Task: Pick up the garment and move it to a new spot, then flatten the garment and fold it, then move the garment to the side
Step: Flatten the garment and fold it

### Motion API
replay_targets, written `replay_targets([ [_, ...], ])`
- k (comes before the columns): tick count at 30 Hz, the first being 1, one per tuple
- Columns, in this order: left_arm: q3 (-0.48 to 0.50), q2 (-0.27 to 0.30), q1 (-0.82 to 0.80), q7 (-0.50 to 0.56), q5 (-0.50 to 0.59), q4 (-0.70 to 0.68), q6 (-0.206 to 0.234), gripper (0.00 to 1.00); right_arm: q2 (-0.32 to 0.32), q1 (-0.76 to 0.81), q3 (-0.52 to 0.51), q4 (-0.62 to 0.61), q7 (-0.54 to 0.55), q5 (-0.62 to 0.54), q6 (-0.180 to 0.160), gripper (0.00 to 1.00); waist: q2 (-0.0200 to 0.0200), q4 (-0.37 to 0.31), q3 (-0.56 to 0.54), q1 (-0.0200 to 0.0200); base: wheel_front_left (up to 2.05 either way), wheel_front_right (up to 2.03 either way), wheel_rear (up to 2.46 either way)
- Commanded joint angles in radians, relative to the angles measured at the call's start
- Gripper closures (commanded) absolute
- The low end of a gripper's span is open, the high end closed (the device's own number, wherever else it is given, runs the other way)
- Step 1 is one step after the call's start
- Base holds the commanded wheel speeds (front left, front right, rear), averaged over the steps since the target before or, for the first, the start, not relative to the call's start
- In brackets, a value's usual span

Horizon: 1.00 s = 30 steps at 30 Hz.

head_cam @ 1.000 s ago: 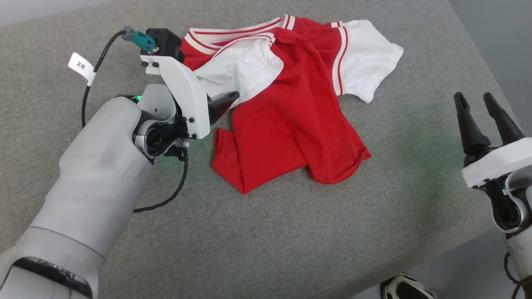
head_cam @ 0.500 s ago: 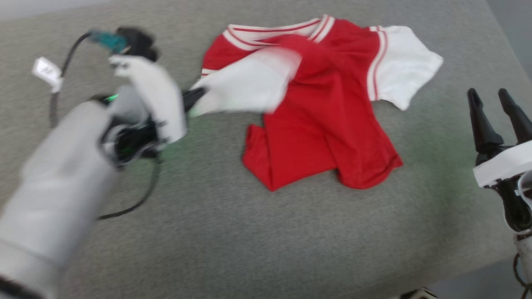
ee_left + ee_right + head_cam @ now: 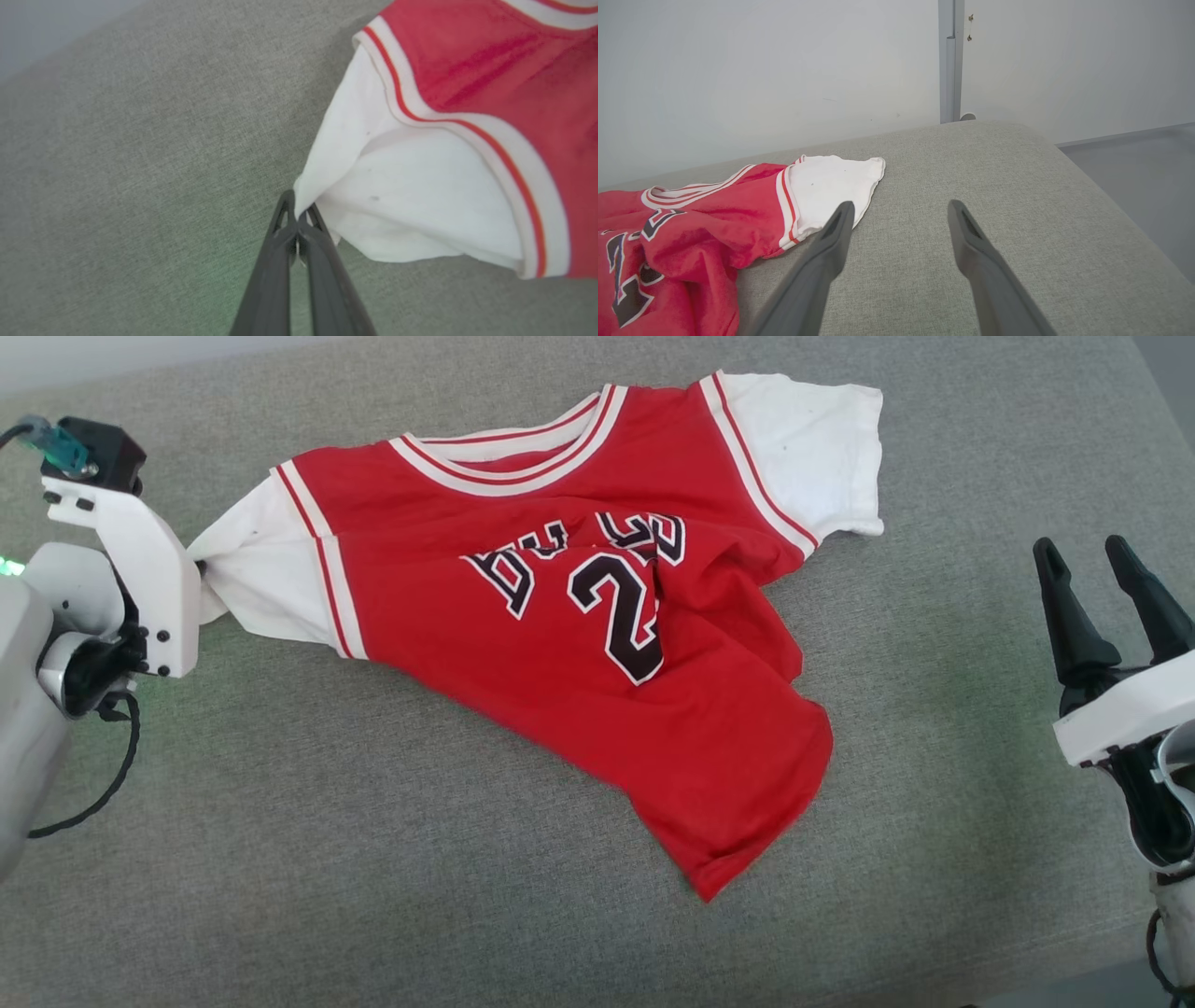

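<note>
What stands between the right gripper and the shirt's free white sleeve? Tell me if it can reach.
Probably yes. The right gripper hovers open beside the garment, with bare grey cushion between it and the free white sleeve; nothing visible blocks it.

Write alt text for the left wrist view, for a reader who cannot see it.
The left gripper, shut, pinches the bunched end of the white sleeve of a red shirt with white-and-red striped trim. The shirt lies on a grey woven surface.
</note>
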Motion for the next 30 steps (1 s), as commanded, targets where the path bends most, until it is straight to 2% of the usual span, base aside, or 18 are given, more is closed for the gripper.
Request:
replay_targets([
  [1, 0.001, -0.006, 0.004, -0.017, 0.012, 0.023, 0.008, 1.00, 0.002, 0.018, -0.006, -0.013, 0.009, -0.009, 0.000, 0.00, 0.0000, -0.001, -0.001, 0.0000, 0.00, 0.00, 0.00],
  [3, 0.004, -0.021, 0.019, -0.040, 0.006, 0.049, 0.011, 1.00, 0.001, 0.023, -0.014, -0.022, 0.019, -0.014, 0.000, 0.00, 0.0000, 0.000, -0.003, 0.0000, 0.00, 0.00, 0.00],
  [4, 0.008, -0.028, 0.024, -0.054, 0.001, 0.063, 0.012, 0.79, -0.001, 0.027, -0.016, -0.027, 0.025, -0.017, 0.000, 0.00, 0.0000, 0.000, -0.005, 0.0000, 0.00, 0.00, 0.00],
  [5, 0.009, -0.034, 0.026, -0.072, 0.001, 0.071, 0.011, 0.47, -0.004, 0.032, -0.014, -0.035, 0.031, -0.020, 0.000, 0.00, 0.0000, 0.002, -0.007, 0.0000, 0.00, 0.00, 0.00],
  [6, 0.010, -0.038, 0.029, -0.093, 0.006, 0.081, 0.012, 0.06, -0.007, 0.035, -0.002, -0.047, 0.033, -0.024, 0.000, 0.00, 0.0000, 0.003, -0.010, 0.0000, 0.00, 0.00, 0.00],
  [7, 0.013, -0.044, 0.035, -0.117, 0.010, 0.088, 0.014, 0.00, -0.012, 0.038, 0.012, -0.057, 0.038, -0.026, 0.000, 0.00, 0.0000, 0.007, -0.014, 0.0000, 0.00, 0.00, 0.00],
  [11, 0.041, -0.093, 0.074, -0.249, -0.008, 0.099, 0.030, 0.00, -0.030, 0.051, 0.027, -0.067, 0.065, -0.024, 0.000, 0.00, 0.0000, 0.044, -0.037, 0.0000, 0.00, 0.00, 0.00],
  [15, 0.062, -0.153, 0.121, -0.412, -0.009, 0.079, 0.050, 0.00, -0.063, 0.031, 0.027, -0.049, 0.095, -0.055, 0.000, 0.00, 0.0000, 0.112, -0.058, 0.0000, 0.00, 0.00, 0.00],
  [19, 0.077, -0.231, 0.200, -0.586, -0.006, 0.055, 0.089, 0.00, -0.098, -0.017, 0.071, -0.019, 0.136, -0.057, 0.000, 0.00, 0.0000, 0.184, -0.065, 0.0000, 0.00, 0.00, 0.00],
  [20, 0.073, -0.263, 0.230, -0.663, 0.022, 0.043, 0.118, 0.00, -0.124, -0.048, 0.096, 0.013, 0.160, -0.054, 0.000, 0.00, 0.0000, 0.222, -0.064, 0.0000, 0.00, 0.00, 0.00],
  [23, 0.088, -0.318, 0.276, -0.707, 0.066, 0.003, 0.162, 0.00, -0.180, -0.106, 0.133, 0.075, 0.193, -0.049, 0.000, 0.00, 0.0000, 0.285, -0.053, 0.0000, 0.00, 0.00, 0.00],
  [24, 0.088, -0.318, 0.276, -0.707, 0.066, 0.003, 0.162, 0.00, -0.180, -0.106, 0.133, 0.075, 0.193, -0.049, 0.000, 0.00, 0.0000, 0.285, -0.053, 0.0000, 0.00, 0.00, 0.00],
  [28, 0.230, -0.351, 0.373, -0.710, 0.216, -0.190, 0.230, 0.00, -0.259, -0.204, 0.189, 0.170, 0.242, -0.033, 0.000, 0.00, 0.0000, 0.358, -0.021, 0.0000, 0.00, 0.00, 0.00],
  [30, 0.305, -0.371, 0.445, -0.710, 0.297, -0.298, 0.245, 0.00, -0.299, -0.258, 0.215, 0.216, 0.274, -0.026, 0.000, 0.00, 0.0000, 0.387, 0.000, 0.0000, 0.00, 0.00, 0.00],
])
